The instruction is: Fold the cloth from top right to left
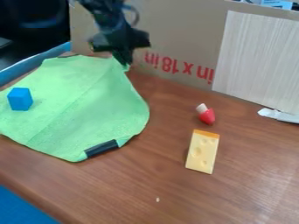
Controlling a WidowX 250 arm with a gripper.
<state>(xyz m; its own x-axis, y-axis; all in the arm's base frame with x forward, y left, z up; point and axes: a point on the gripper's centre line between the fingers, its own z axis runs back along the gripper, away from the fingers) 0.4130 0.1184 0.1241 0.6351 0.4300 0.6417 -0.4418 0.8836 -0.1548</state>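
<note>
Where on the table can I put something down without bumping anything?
There's bare table to the picture's right of the toy cheese, and between the cheese and green cloth. It's crowded at the cloth's top corner, by the gripper and cardboard, and just behind the cheese, where the red-and-white toy lies.

The blurred arm [106,15] is cut off at the top, the cloth [81,105] at the left; one speck [158,199] is too small to identify.
</note>
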